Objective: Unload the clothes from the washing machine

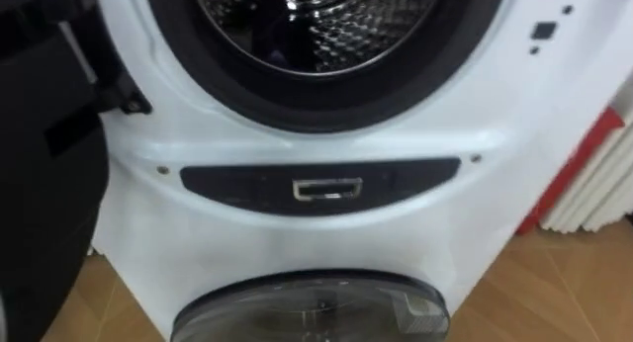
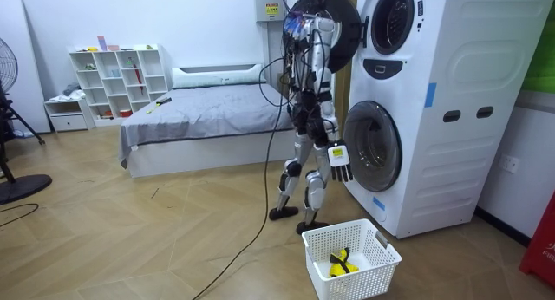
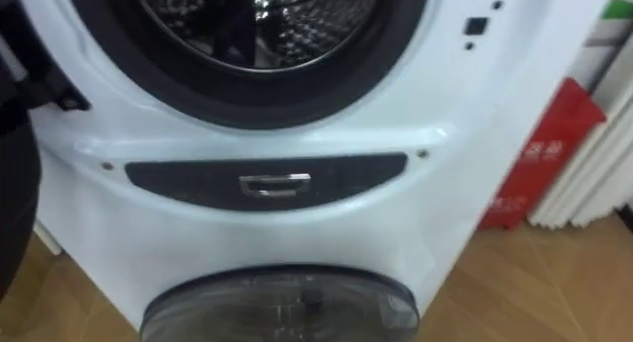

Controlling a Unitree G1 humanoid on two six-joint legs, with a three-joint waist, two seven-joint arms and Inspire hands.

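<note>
Robot standing before washing machine (image 2: 434,101), upper drum (image 1: 326,26) open. Right hand (image 2: 339,159) hanging loose, empty, beside machine's lower door (image 2: 375,148). Yellow-black cloth (image 2: 340,264) lying in basket (image 2: 368,280) before machine. Dark patch (image 1: 265,36) showing in drum, maybe garment: cannot tell. Judging cloth light, soft, limp; pinching any raised fold seeming enough.

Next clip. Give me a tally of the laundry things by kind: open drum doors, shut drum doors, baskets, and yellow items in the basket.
Open drum doors: 1 (upper)
Shut drum doors: 1 (lower)
Baskets: 1
Yellow items in the basket: 1
Total: 4
</note>
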